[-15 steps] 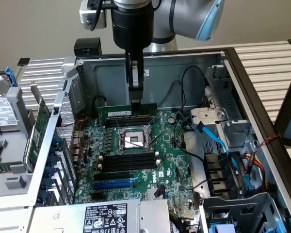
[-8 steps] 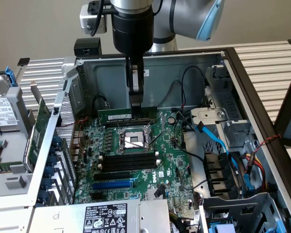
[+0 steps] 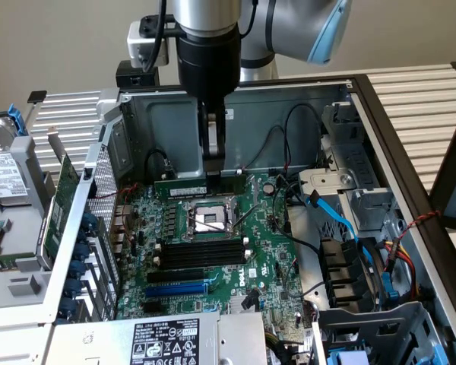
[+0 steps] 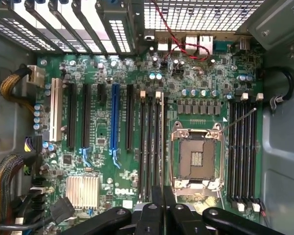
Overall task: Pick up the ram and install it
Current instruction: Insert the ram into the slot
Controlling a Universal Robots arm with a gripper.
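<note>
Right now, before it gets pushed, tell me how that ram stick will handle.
The ram stick is a thin green board, so probably stiff and light. Its long, narrow shape under the gripper suggests it could tilt if pushed unevenly.

Only thing I can actually read is DELL, in white on the motherboard [image 4: 172, 110]. Stickers on the ram [image 3: 200, 186] and the power supply [image 3: 163, 342] are too tiny.
</note>
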